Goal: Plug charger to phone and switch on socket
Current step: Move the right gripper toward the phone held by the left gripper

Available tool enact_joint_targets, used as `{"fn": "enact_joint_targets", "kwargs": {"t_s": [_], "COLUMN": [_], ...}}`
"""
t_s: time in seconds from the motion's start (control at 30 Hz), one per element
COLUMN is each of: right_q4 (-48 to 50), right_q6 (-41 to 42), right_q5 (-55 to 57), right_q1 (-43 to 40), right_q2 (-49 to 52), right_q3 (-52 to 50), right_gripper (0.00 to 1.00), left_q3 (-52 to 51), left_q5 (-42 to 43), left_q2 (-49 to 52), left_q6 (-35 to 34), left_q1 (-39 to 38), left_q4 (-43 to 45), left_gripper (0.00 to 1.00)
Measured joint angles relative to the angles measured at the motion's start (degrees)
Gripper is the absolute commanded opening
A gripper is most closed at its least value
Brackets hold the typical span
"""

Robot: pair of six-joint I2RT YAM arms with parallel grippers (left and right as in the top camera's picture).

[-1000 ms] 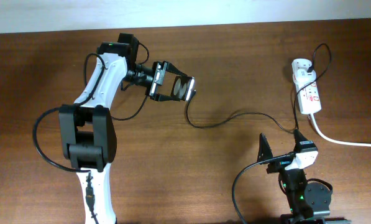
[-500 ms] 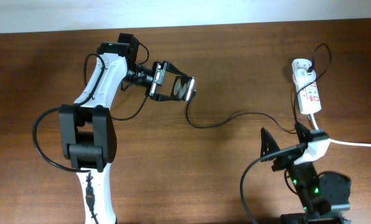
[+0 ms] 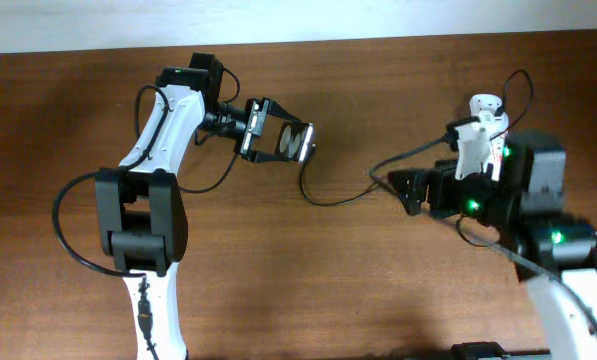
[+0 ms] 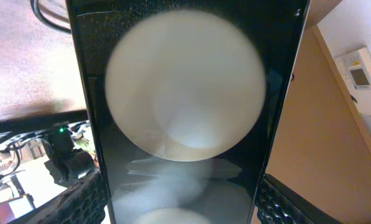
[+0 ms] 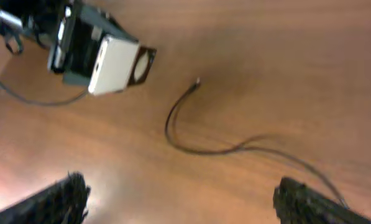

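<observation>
Step in hand: plugging. Near desk (image 3: 378,300) far edge, left pincer (image 3: 281,142) clamps phone (image 3: 298,142). The right pincer (image 5: 185,196) is wide, empty, facing charger (image 5: 168,127) tip. Next, probably: descend, pinch connector.

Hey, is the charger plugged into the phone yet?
Out. In the right wrist view the charger tip lies loose on the table, clear of the phone in the left gripper.

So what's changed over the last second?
The right arm swung from near its base up to the socket and now partly covers it. The right gripper is open and points left toward the charger. The left gripper holds the phone as before. The charger lies unmoved, its tip free.
</observation>
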Motion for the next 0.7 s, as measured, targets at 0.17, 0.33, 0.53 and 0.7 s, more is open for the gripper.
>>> {"fn": "enact_joint_targets", "kwargs": {"t_s": [0.17,0.33,0.53,0.7], "right_q4": [-4.2,-4.1,-1.8,6.6], "right_q6": [0.3,3.1,12.8,19.4], "right_q5": [-5.0,-5.7,-5.9,-6.0], "right_q1": [0.0,0.0,0.1,6.3], "right_q2": [5.5,8.3,14.6,21.1], "right_q3": [5.8,5.9,5.9,6.1], "right_gripper": [0.99,0.99,0.99,0.93], "left_q3": [0.0,0.0,0.0,0.0], "left_q5": [0.0,-1.1,-8.3,-16.2], "left_q2": [0.0,0.0,0.0,0.0], "left_q6": [0.0,0.0,-1.3,-4.0], "left_q1": [0.0,-0.4,-1.8,-1.8], "left_q4": [0.0,0.0,0.0,0.1], "left_gripper": [0.05,0.05,0.05,0.03]}}
